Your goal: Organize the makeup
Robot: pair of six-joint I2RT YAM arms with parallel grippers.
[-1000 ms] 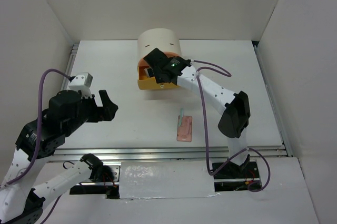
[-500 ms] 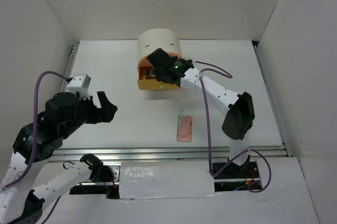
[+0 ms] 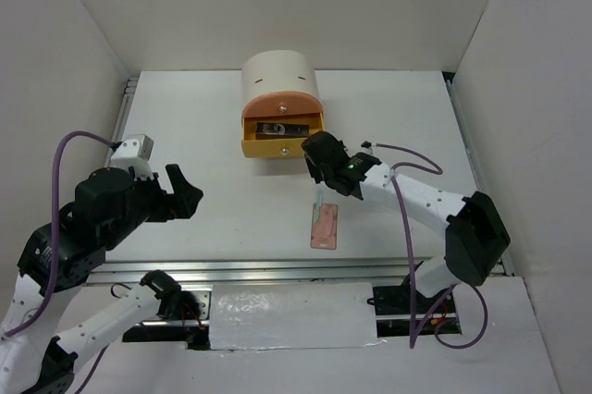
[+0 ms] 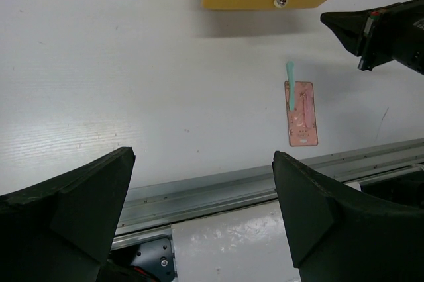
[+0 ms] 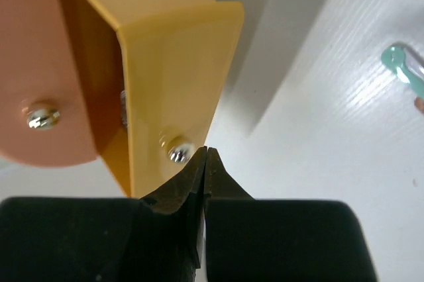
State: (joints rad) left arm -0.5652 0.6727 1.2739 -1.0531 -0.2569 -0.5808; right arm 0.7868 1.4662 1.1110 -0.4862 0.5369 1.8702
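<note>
Right claw (image 3: 313, 152) is closed on nothing, at 4 o'clock of the open yellow drawer (image 3: 276, 147); left claw (image 4: 202, 159) gapes, empty. Stowed: dark grey case (image 3: 280, 129). Left on the tabletop (image 3: 213, 116), 6 o'clock of the drawer: pink palette (image 3: 324, 226), teal stick (image 3: 318, 199). Drawer's depths are indistinct; further contents unreadable.

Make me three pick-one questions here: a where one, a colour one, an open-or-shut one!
1. The flat pink rectangular palette lies: A) on a chair B) on the white table C) in a bag.
2. The pulled-out drawer with the metal knob is: A) yellow B) grey C) teal.
3. The jaws of the right gripper are: A) wide open B) holding the palette C) shut together.
B: it lies flat on the table. A: its front is yellow. C: their tips touch.
</note>
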